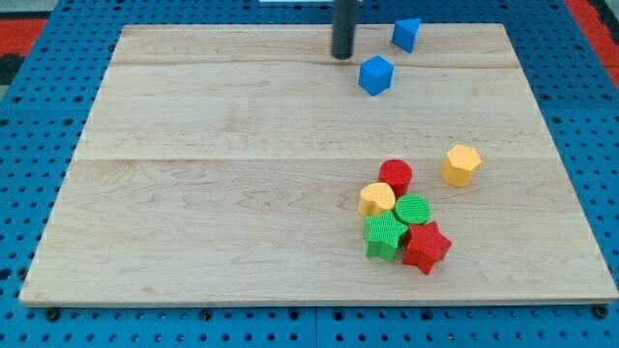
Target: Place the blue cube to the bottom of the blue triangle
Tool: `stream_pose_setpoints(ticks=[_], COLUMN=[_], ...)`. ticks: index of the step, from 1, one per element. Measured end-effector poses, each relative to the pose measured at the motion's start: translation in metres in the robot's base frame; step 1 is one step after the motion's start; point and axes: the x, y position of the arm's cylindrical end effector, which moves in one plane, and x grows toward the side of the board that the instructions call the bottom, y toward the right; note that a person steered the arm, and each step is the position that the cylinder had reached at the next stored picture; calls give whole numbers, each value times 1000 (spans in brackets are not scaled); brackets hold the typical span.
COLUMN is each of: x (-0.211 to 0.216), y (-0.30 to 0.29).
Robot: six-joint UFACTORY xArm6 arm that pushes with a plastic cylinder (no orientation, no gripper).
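The blue cube (376,74) sits near the view's top, right of centre. The blue triangle (406,34) lies above it and a little to the right, close to the board's top edge. A small gap separates the two. My tip (342,56) is at the view's top, just left of the blue cube and slightly higher, not touching it. It stands left of the blue triangle too.
A yellow hexagon (461,164) lies at the right. A cluster at lower right holds a red cylinder (395,176), yellow heart (377,199), green cylinder (413,210), green star (385,235) and red star (427,247). The wooden board (213,193) rests on blue pegboard.
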Motion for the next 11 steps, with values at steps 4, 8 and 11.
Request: stream_pose_setpoints(ticks=[4, 8, 11], x=[42, 76, 34], y=[-18, -17, 93])
